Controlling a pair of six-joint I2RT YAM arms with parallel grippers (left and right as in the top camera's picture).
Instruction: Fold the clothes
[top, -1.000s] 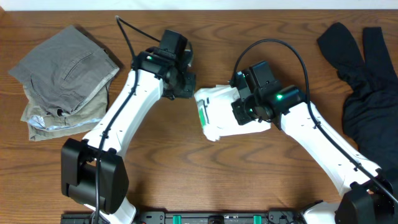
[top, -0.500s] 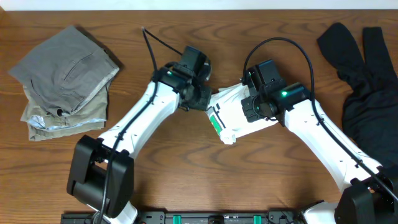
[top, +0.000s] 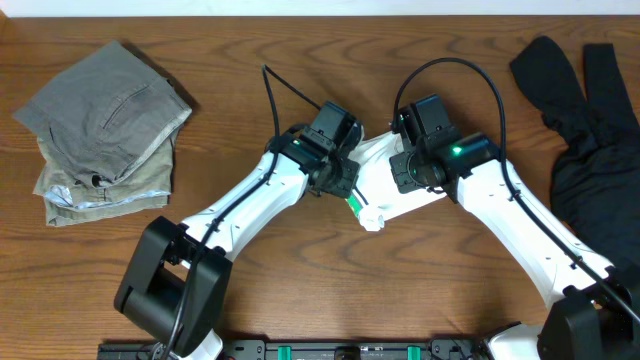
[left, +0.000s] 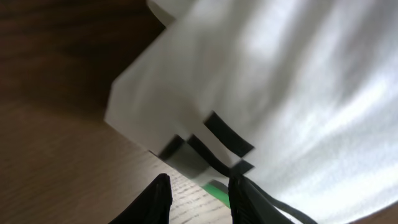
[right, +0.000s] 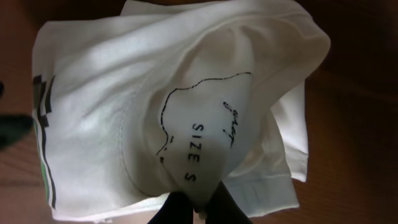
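The folded white T-shirt (top: 384, 197) lies mid-table between both arms, its green-and-black print (top: 352, 203) on the left edge. My right gripper (top: 405, 176) is shut on a bunched fold by the inner neck label reading "SIZE S" (right: 208, 149); in the right wrist view the gripper (right: 199, 200) pinches the cloth of the T-shirt (right: 112, 106). My left gripper (top: 343, 186) sits at the shirt's left edge. In the left wrist view the gripper (left: 199, 185) has its jaws apart with bare wood between them. Its right finger (left: 245, 199) is above the hem of the T-shirt (left: 298, 81).
Folded grey trousers (top: 105, 105) lie on khaki trousers (top: 95, 195) at the table's left. A long black garment (top: 590, 125) lies crumpled at the far right. A black rail runs along the front.
My left arm has swung right, over to the T-shirt's left edge. The shirt has shifted right and turned slightly. The right gripper has kept its hold and barely moved.
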